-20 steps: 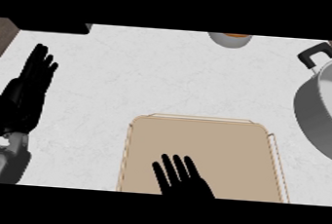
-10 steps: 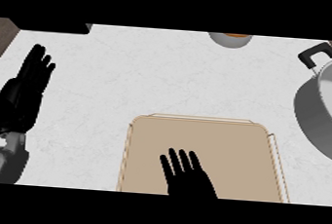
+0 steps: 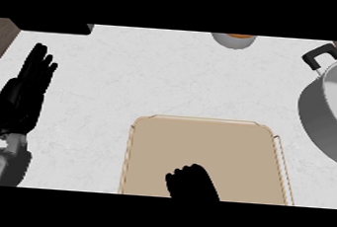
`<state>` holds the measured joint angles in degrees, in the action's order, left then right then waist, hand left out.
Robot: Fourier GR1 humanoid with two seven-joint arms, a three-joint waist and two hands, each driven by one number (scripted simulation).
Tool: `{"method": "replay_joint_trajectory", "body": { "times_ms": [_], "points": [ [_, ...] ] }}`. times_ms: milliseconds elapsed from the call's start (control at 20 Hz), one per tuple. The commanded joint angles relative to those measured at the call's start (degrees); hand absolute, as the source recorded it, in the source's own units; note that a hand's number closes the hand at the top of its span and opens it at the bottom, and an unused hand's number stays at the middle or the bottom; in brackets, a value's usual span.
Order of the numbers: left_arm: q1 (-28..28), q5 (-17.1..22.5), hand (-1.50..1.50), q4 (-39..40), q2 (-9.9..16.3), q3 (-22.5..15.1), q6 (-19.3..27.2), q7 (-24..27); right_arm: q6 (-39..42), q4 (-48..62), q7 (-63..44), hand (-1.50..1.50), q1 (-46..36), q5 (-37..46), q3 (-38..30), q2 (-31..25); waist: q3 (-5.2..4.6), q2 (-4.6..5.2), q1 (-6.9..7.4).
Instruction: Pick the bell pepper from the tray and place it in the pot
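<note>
Right hand (image 3: 193, 182) has drawn back over the tray (image 3: 206, 138), wrist cut off.

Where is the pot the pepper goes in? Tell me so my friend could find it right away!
Start at the tan tray in the middle of the white counter, then look toward its right edge. The pot sits there, partly cut off by the view. It is the only big, round, grey metal thing, with a black handle at its top.
</note>
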<state>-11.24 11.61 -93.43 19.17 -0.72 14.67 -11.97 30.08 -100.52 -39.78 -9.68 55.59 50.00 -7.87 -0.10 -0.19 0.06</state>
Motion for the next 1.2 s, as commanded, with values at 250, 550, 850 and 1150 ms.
{"method": "replay_joint_trajectory", "body": {
  "times_ms": [250,550,850,1150],
  "points": [
    [-2.04,-2.5,0.0,-1.08,-2.93,1.07,-0.32,-3.69,1.38,2.58,4.23,1.5,0.05,4.25,-0.26,1.9,0.1,0.16,-0.03],
    [0.95,-2.55,0.0,0.13,-2.55,2.35,0.53,0.43,-11.78,-18.07,24.36,1.5,21.08,-4.22,4.15,-24.04,0.28,-0.12,-2.67],
    [2.73,1.0,0.0,1.18,0.42,5.73,-4.97,2.25,-27.5,-26.14,36.31,1.5,34.34,-4.33,-3.56,-43.19,0.13,-0.09,-1.9],
    [2.6,-0.47,0.0,-1.57,-0.22,4.84,-2.57,-0.73,-40.76,-35.5,39.18,1.5,41.08,-14.37,-14.92,-42.71,0.25,-0.41,-2.67]
  ]
}}
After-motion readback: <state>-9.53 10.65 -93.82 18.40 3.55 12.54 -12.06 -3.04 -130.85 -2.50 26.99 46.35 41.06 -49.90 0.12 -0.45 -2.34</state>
